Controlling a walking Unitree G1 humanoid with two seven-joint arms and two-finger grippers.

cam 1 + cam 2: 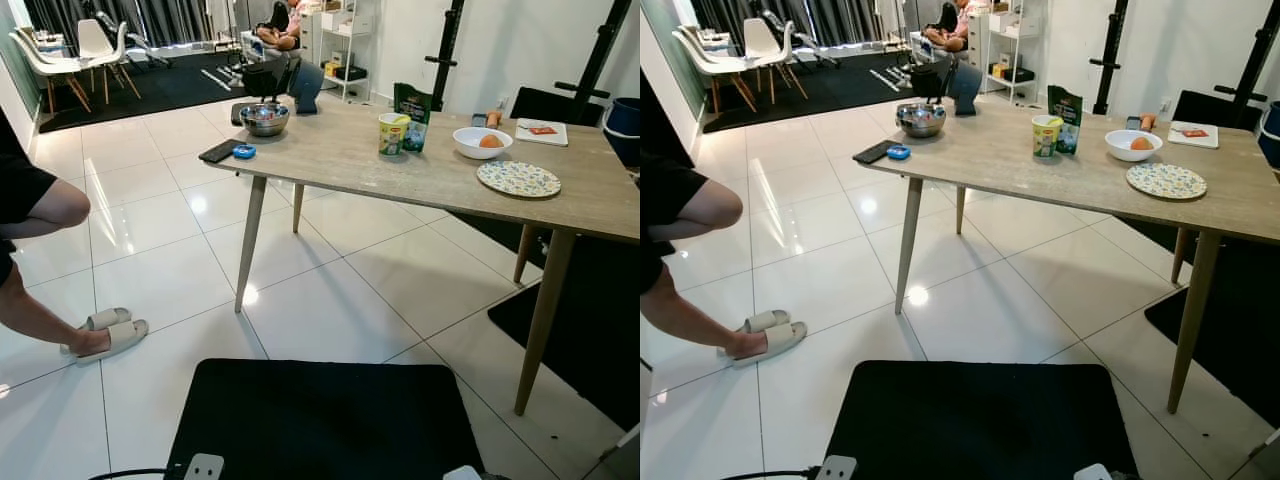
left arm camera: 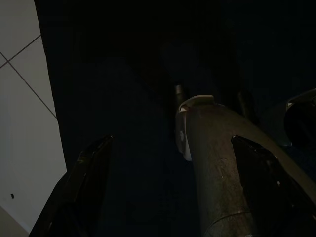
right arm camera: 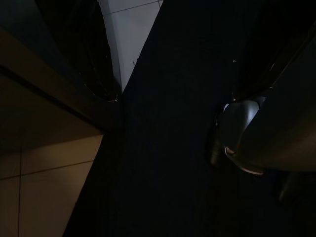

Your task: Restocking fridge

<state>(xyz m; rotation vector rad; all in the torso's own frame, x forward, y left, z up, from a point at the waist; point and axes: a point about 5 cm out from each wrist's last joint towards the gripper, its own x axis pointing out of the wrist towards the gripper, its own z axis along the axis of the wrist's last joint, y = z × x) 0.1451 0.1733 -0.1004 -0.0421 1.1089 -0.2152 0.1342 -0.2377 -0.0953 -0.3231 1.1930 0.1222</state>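
white floor tiles (image 1: 150,260) run under a long wooden table (image 1: 440,170) in the left eye view, with a black mat (image 1: 320,420) close in front. on the table: a steel bowl (image 1: 265,119) near the far left corner, a phone (image 1: 219,151) and a small blue thing (image 1: 244,151) at the left edge, a yellow tub (image 1: 394,134) touching a green carton (image 1: 412,116), a white bowl (image 1: 482,142) holding an orange item (image 1: 490,141), and a patterned plate (image 1: 518,179) just beside it. a person's leg (image 1: 35,300) in a sandal (image 1: 118,338) stands at the left. the right eye view shows the same, with white chairs (image 1: 740,60) far behind. in the left wrist view the left gripper (image 2: 168,197) hangs idle over the mat, fingers spread apart. in the right wrist view the right gripper (image 3: 197,59) hangs over mat and tile, too dark to tell how its fingers stand.
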